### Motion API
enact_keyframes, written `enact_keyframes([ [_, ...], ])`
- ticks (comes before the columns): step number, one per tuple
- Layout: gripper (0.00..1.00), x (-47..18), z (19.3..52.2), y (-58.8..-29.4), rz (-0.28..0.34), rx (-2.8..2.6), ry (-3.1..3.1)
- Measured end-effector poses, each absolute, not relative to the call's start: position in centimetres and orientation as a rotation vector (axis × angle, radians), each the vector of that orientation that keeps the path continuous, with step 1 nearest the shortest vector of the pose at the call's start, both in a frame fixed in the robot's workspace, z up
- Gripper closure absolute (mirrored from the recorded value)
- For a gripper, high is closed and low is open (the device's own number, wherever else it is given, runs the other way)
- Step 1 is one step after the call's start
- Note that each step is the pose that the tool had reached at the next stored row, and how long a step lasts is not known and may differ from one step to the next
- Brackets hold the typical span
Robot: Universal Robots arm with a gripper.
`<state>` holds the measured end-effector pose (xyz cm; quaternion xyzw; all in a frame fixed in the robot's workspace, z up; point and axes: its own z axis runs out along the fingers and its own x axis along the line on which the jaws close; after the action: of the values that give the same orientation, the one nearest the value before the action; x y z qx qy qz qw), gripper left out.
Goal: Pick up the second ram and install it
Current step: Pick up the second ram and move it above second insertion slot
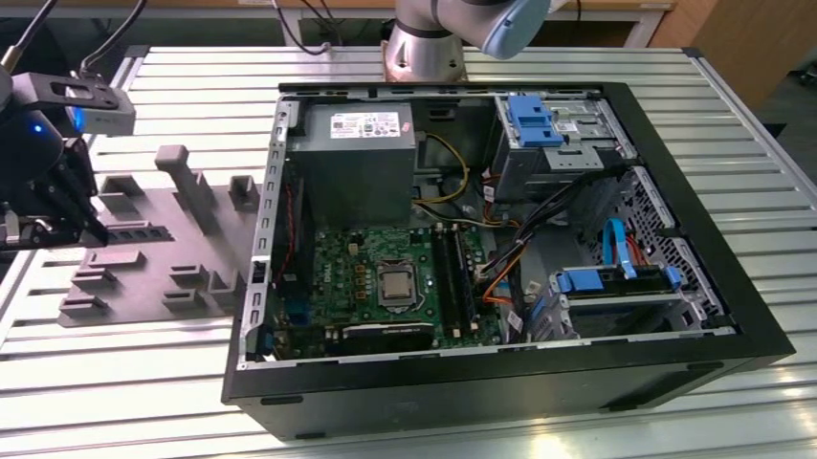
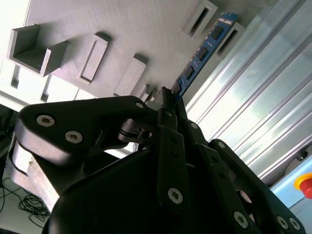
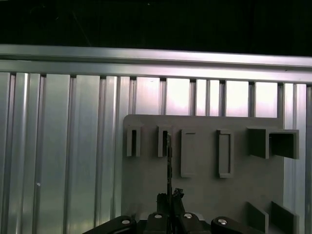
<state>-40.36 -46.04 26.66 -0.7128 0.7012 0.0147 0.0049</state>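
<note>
Where the hand [image 2: 168, 96] grips, the second ram [image 2: 202, 51] is partly hidden.

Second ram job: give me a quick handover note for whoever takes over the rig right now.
Gripper: shut on one end of the second ram.
Where: the ram is over the gray holder plate, to the exterior view's left of the open computer case. Its far end is by the plate's slots; I cannot tell whether it is clear of them.
Done: ram grasped.
Left: the ram is not yet at the case, nor seated in the black memory slots on the motherboard.
</note>
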Motion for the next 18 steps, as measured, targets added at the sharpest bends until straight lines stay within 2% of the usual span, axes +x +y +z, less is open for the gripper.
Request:
enact_keyframes([
  [18, 0.85, -40.4, 27.9, -46.0, 0.044, -2.234, 2.197],
])
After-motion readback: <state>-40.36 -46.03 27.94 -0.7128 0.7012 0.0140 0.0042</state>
